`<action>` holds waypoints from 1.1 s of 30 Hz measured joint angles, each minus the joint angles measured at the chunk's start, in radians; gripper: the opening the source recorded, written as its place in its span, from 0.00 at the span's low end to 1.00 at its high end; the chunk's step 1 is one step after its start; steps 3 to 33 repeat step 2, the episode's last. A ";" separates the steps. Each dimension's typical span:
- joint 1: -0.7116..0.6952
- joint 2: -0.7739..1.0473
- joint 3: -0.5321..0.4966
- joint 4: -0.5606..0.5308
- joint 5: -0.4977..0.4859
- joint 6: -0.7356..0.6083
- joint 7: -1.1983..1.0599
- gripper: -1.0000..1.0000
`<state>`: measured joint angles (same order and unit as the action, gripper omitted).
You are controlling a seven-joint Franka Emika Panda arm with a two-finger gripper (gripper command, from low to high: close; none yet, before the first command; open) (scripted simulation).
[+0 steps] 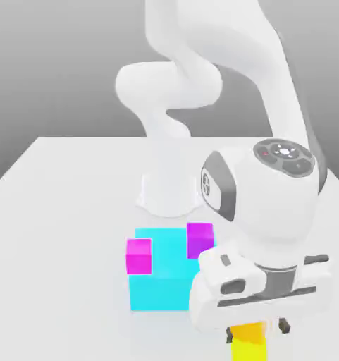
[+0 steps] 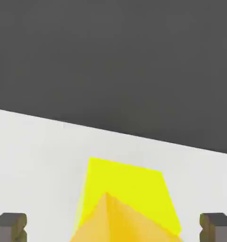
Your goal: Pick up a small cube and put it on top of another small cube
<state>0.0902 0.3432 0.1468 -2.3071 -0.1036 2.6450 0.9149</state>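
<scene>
gripper [image 2: 113, 227] open, fingers [image 2: 9, 226] astride orange cube [image 1: 251, 330], yellow cube [image 1: 248, 351] beneath

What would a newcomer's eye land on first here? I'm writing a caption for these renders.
First the big white arm bent low at the exterior view's lower right, its open gripper straddling an orange cube stacked on a small yellow cube. Next, the big cyan block at centre, with a magenta cube and a purple cube on top of it.
</scene>
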 joint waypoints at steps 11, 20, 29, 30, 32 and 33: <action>-0.007 -0.063 0.010 -0.004 0.021 -0.058 -0.015 1.00; -0.007 -0.063 0.010 -0.004 0.021 -0.058 -0.015 1.00; -0.007 -0.063 0.010 -0.004 0.021 -0.058 -0.015 1.00; -0.007 -0.063 0.010 -0.004 0.021 -0.058 -0.015 1.00; -0.007 -0.063 0.010 -0.004 0.021 -0.058 -0.015 1.00; -0.007 -0.063 0.010 -0.004 0.021 -0.058 -0.015 1.00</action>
